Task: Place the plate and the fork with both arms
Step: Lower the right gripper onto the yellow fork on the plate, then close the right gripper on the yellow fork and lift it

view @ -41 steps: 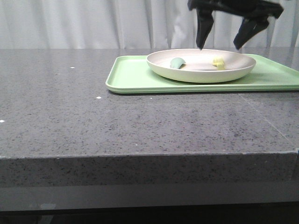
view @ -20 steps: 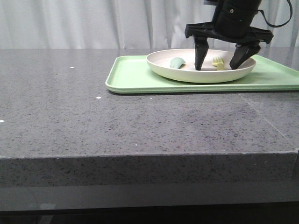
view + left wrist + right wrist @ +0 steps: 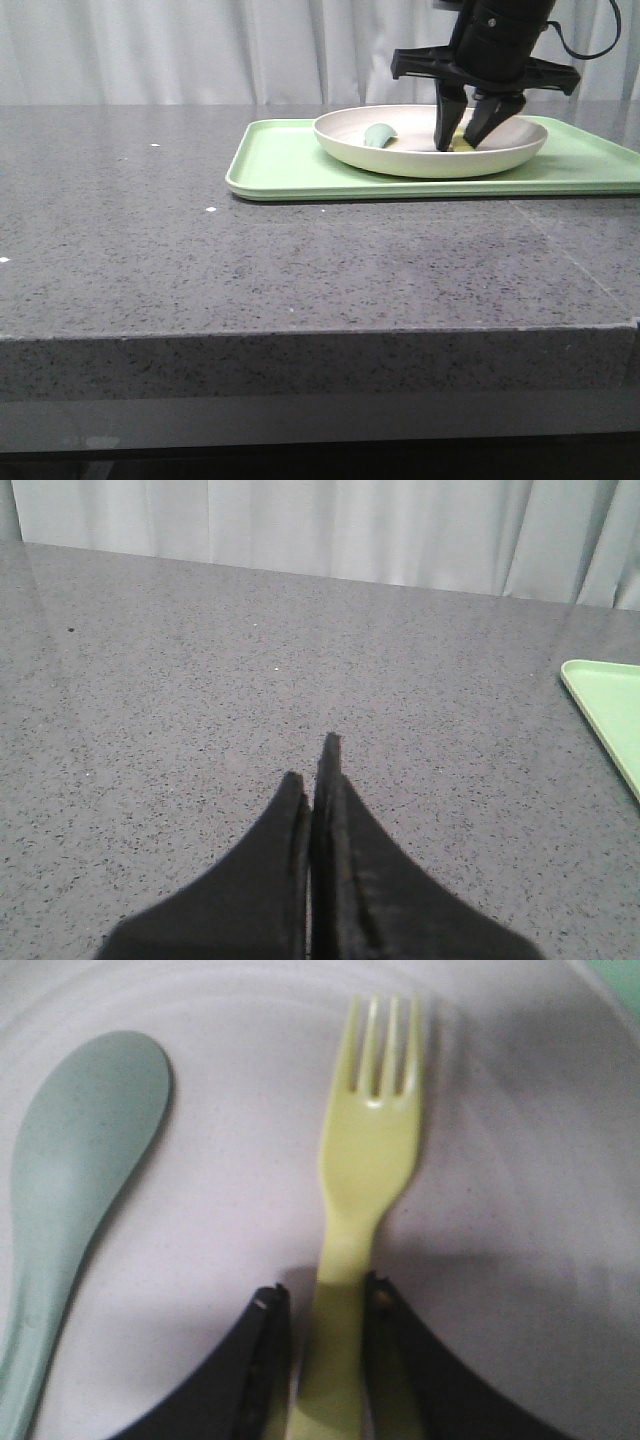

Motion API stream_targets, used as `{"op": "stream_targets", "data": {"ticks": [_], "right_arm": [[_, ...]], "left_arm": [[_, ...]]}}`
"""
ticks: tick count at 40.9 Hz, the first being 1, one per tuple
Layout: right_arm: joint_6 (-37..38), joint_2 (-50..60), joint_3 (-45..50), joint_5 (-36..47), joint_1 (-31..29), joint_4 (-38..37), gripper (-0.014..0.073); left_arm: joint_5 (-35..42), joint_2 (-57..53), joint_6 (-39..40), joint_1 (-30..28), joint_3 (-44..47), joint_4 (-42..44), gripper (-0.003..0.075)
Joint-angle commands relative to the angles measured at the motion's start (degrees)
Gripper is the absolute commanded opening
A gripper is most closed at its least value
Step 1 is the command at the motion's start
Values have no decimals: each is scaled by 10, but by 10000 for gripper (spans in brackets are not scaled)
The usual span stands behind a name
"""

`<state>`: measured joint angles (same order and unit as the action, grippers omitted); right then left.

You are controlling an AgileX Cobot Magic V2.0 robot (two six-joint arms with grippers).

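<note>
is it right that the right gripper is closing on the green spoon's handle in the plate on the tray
Not quite. The right gripper is closing on the fork, not the spoon, which lies untouched beside it; the right wrist view shows this. Both are in the plate on the tray.

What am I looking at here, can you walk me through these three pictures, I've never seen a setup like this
This is a two-armed robot working at a grey stone table. The wide picture looks forward over the table. The other two come from small cameras mounted on each wrist, looking down past the black fingers.

On the table lies a flat light-green tray, and on it a cream plate. In the plate are a muted-green spoon and a pale-yellow fork.

The right gripper has reached down into the plate. Its wrist picture shows the two fingers on either side of the fork's handle, and it is still closing on the fork, which lies on the plate.

The left gripper is shut and empty, over bare table, with just a corner of the tray showing in its view.
</note>
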<state>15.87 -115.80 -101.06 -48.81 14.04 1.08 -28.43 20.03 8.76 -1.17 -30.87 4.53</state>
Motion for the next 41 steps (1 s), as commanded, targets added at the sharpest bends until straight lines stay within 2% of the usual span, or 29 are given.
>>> {"op": "stream_targets", "data": {"ticks": [1, 7, 31, 41], "right_arm": [[-3, 29, -16, 6, -3, -11, 41], [-3, 29, -16, 6, -3, -11, -8], [-3, 38, -63, -17, -3, -11, -8], [-3, 54, -109, -52, -17, -11, -8]], "left_arm": [[43, 4, 0, -1, -16, -2, -18], [43, 4, 0, -1, -16, -2, -18], [43, 4, 0, -1, -16, -2, -18], [43, 4, 0, -1, -16, -2, -18]]}}
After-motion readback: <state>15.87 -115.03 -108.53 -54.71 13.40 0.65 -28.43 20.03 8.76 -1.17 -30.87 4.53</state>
